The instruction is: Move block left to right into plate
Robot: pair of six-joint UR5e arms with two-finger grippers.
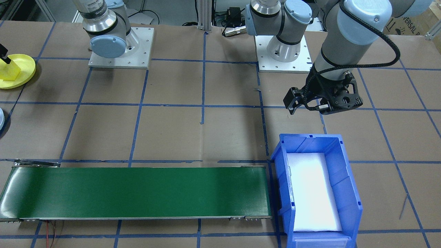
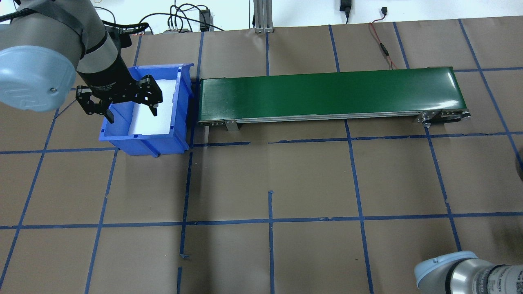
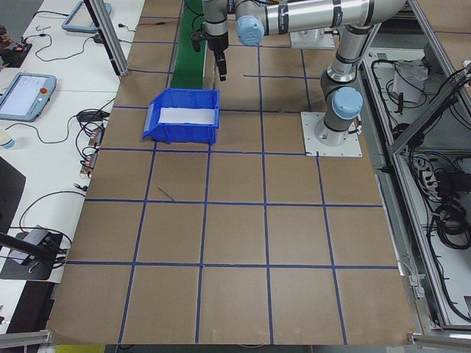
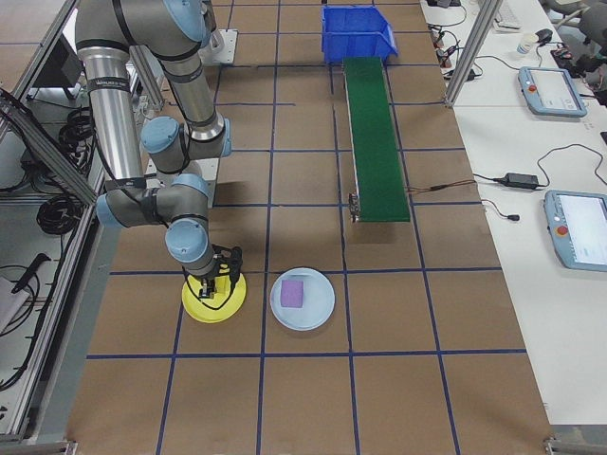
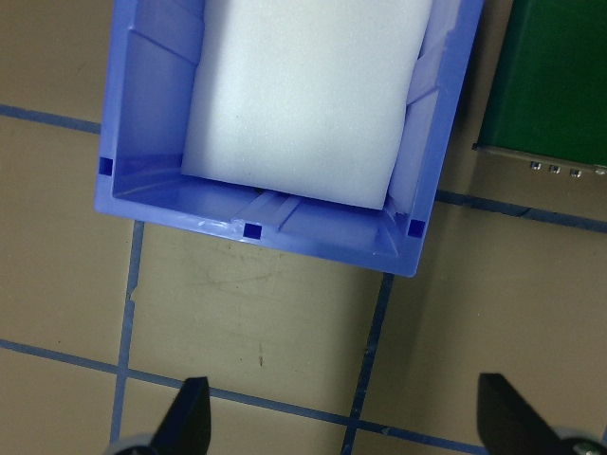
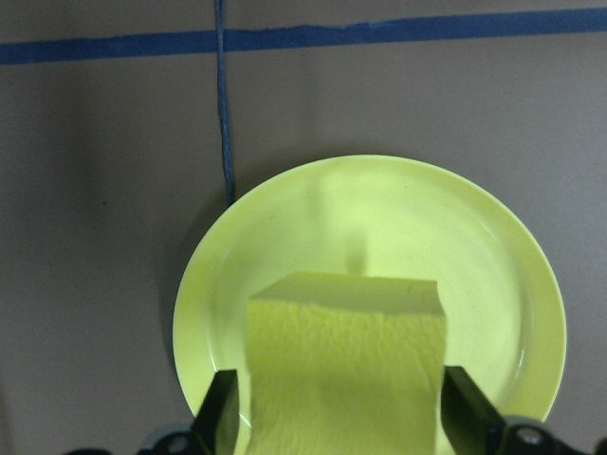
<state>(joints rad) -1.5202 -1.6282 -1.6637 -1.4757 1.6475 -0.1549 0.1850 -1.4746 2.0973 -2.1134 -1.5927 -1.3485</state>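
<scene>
Left gripper [image 2: 132, 107] hanging over the near end of the blue bin [image 2: 179, 102], fingers spread wide, nothing between them. White foam pad [image 5: 303, 95] lying flat on the bin floor. Green conveyor [image 2: 331, 94] just beside the bin, running off toward the right side of the table, belt bare. Brown table [image 2: 310, 183] crossed by blue tape lines.

Farther right, right gripper [image 6: 332, 417] low over the yellow plate [image 6: 493, 246], fingers opening on the 2 sides of a yellow block [image 6: 346, 370]. Block sitting within the plate's rim, toward the near edge in the wrist view; cannot tell whether resting on the plate or just above. Beside the yellow plate, a pale blue plate [image 4: 318, 313] with 1 purple block [image 4: 292, 293] on it.
</scene>
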